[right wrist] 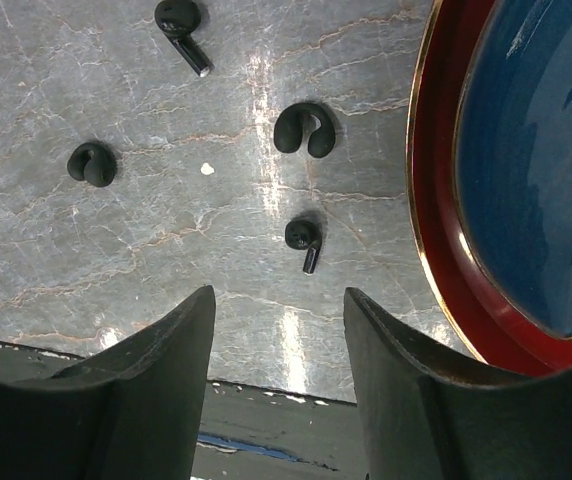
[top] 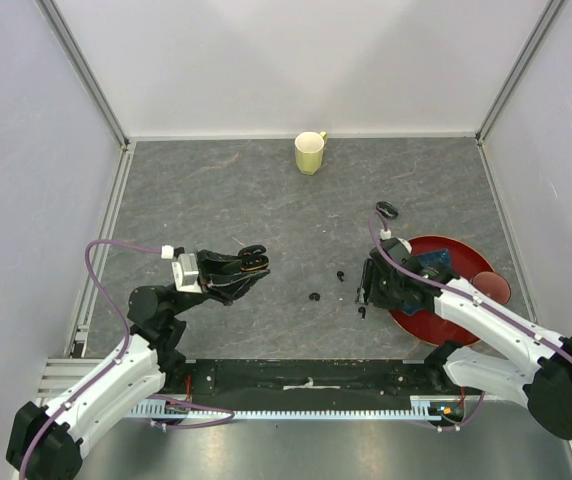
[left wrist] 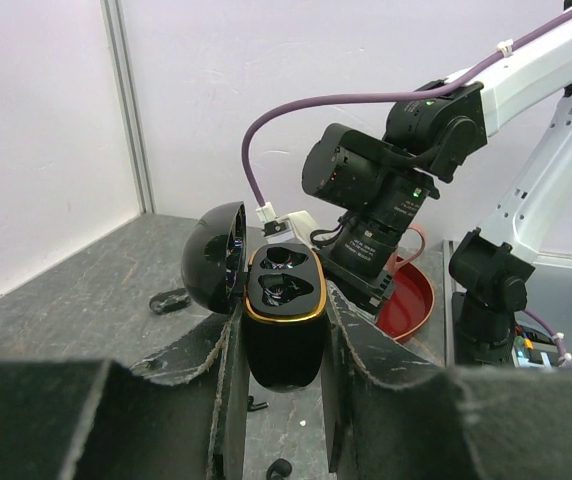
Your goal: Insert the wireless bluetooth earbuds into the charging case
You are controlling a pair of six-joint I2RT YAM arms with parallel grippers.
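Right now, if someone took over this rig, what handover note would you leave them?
Left gripper: shut on the charging case, held up, lid open, both sockets look empty.
Right gripper: open, empty, above the table.
Earbuds: four pieces loose on the table under it, none in the case.
Done: case in hand, opened. Left: pick up earbuds and seat them.

Open charging case (left wrist: 284, 340) upright between left tool's (left wrist: 284, 322) fingers (left wrist: 366, 370), lid (left wrist: 214, 258) at left, right arm (left wrist: 386, 200) and red dish (left wrist: 413, 300) beyond.
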